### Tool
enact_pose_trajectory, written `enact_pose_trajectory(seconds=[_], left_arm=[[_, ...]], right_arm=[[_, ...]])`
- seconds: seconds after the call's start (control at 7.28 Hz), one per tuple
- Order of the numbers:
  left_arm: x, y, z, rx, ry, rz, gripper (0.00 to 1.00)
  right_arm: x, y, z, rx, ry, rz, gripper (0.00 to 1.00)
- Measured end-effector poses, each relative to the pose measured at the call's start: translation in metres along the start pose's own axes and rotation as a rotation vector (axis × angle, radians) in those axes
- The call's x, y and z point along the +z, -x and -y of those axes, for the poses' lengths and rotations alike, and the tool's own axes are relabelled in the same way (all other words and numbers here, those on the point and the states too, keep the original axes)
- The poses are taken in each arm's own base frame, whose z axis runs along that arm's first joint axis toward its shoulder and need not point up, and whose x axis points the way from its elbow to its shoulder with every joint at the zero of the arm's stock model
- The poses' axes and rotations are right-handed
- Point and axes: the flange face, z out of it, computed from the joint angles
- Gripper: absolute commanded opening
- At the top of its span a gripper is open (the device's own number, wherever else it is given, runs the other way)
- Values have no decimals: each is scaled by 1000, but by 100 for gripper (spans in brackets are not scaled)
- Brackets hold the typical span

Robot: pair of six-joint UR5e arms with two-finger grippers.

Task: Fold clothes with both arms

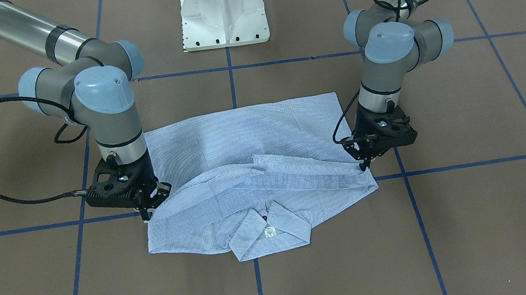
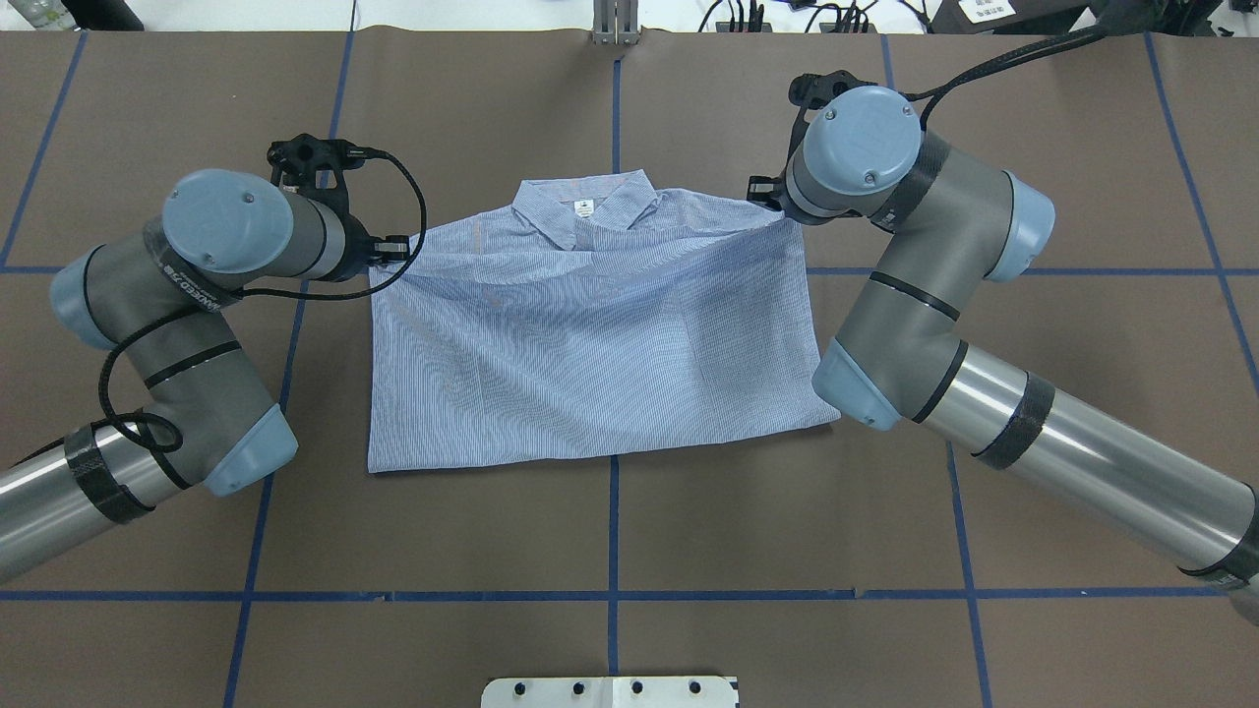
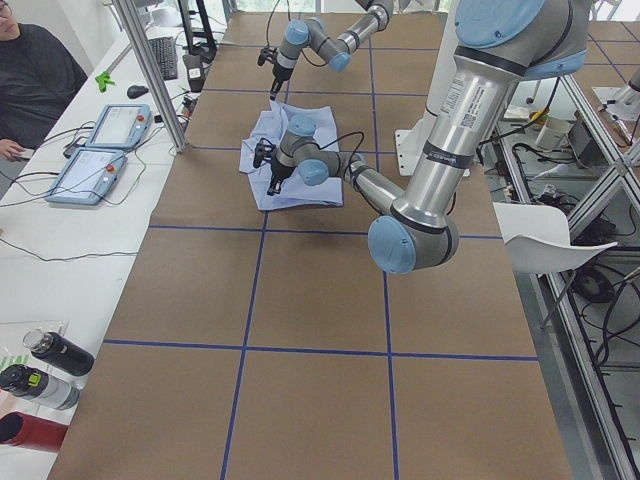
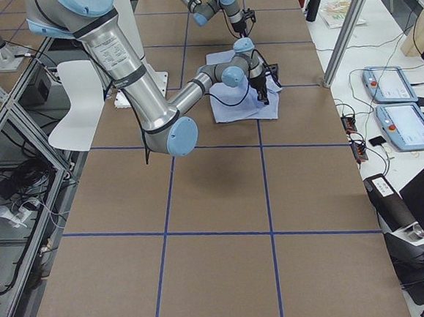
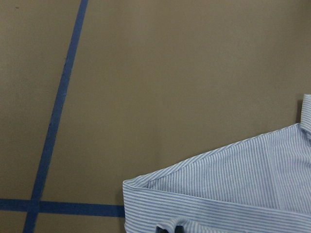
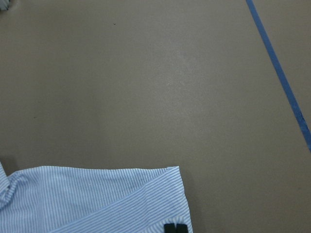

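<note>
The light blue striped shirt (image 1: pixel 245 169) (image 2: pixel 590 334) lies folded into a rough rectangle on the brown table, its collar (image 1: pixel 270 231) on the side far from the robot. My left gripper (image 1: pixel 363 166) (image 2: pixel 393 251) is down at one shoulder corner, fingers pinched on the fabric edge. At the opposite shoulder corner my right gripper (image 1: pixel 146 212) (image 2: pixel 765 197) is shut on the cloth as well. In each wrist view, dark fingertips (image 5: pixel 167 228) (image 6: pixel 175 228) show at the bottom edge, closed on a folded corner of the shirt (image 5: pixel 233 184) (image 6: pixel 97 199).
The white pedestal base (image 1: pixel 223 11) stands behind the shirt. Blue tape lines (image 1: pixel 248 191) grid the table. A person (image 3: pixel 35 80) sits at a side desk with two control tablets (image 3: pixel 100 150); bottles (image 3: pixel 45 370) lie nearby.
</note>
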Motion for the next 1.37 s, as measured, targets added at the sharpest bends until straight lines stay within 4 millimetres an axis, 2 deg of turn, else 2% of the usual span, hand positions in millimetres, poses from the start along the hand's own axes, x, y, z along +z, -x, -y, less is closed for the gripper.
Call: enact_pose_trajectory(seconds=[0.14, 0.27, 0.41, 0.69, 0.96, 1.1, 1.24, 1.37], left_arm=[[-2, 3, 4, 17, 13, -8, 0], [-3, 5, 6, 27, 19, -11, 39], [-4, 6, 7, 35, 26, -17, 99], [-14, 11, 15, 46, 56, -78, 100], [-37, 32, 31, 75, 133, -167, 100], [-51, 41, 24, 76, 151, -192, 100], [-66, 48, 8, 55, 160, -220, 100], [-75, 50, -17, 17, 171, -260, 100]], right_arm=[[2, -1, 0, -7, 2, -2, 2], [3, -1, -1, -11, 5, -1, 90], [3, 0, -1, -13, 10, 1, 100], [-7, 3, 7, -6, 42, 27, 100], [-29, -8, 43, 14, 143, 85, 100], [-36, -23, 55, -6, 170, 104, 100], [-40, -41, 58, -36, 177, 112, 100], [-43, -56, 55, -61, 176, 118, 100]])
